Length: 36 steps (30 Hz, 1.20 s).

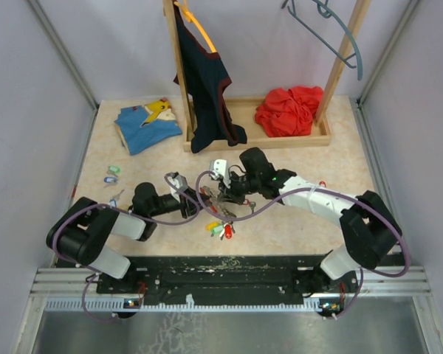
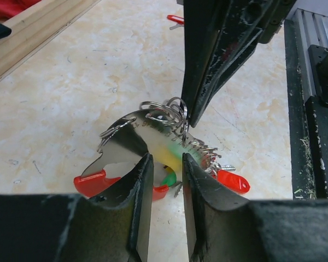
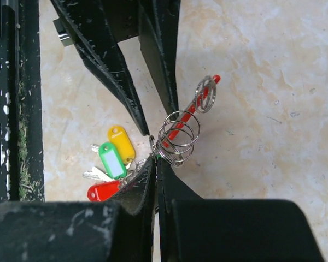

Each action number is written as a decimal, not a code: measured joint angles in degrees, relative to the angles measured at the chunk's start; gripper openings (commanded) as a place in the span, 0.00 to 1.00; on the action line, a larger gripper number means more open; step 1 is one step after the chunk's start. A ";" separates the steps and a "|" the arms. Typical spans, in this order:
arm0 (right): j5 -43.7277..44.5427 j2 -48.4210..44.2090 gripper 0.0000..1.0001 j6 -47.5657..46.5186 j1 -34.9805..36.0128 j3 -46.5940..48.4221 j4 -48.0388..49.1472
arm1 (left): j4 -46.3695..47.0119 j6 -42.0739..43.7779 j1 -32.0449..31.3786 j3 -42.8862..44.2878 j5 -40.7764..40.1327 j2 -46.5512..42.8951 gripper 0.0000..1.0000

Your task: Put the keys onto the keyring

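Note:
The keyring [image 3: 177, 136] is a coil of thin silver rings held just above the table. My right gripper [image 3: 154, 158] is shut on its lower edge. A bunch of keys with yellow [image 3: 120, 143], green [image 3: 112, 159] and red [image 3: 104, 191] tags hangs from it on the left. My left gripper [image 2: 167, 161] faces the right one with its fingers apart, and the yellow, green and red tags show beyond the gap. A shiny flat metal piece [image 2: 126, 142] lies by its left finger. From above, both grippers [image 1: 194, 198] [image 1: 223, 193] meet over the keys [image 1: 221, 227].
Loose tagged keys [image 1: 112, 171] lie at the left, and a red-tagged one [image 1: 321, 183] at the right. Behind stands a wooden rack [image 1: 244, 140] with a dark garment [image 1: 207, 81] and red cloth [image 1: 288, 110]. A blue cloth [image 1: 148, 125] lies at the back left.

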 measured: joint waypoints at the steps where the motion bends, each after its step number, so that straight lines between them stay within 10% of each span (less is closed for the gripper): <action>1: 0.24 0.00 0.00 -0.26 0.22 0.13 -0.50 | -0.48 0.13 0.00 0.13 -0.24 0.00 0.34; 36: 0.28 -7.39 0.00 -4.96 1.44 -8.33 10.71 | 1.90 4.66 -3.65 -0.59 2.91 -2.43 0.33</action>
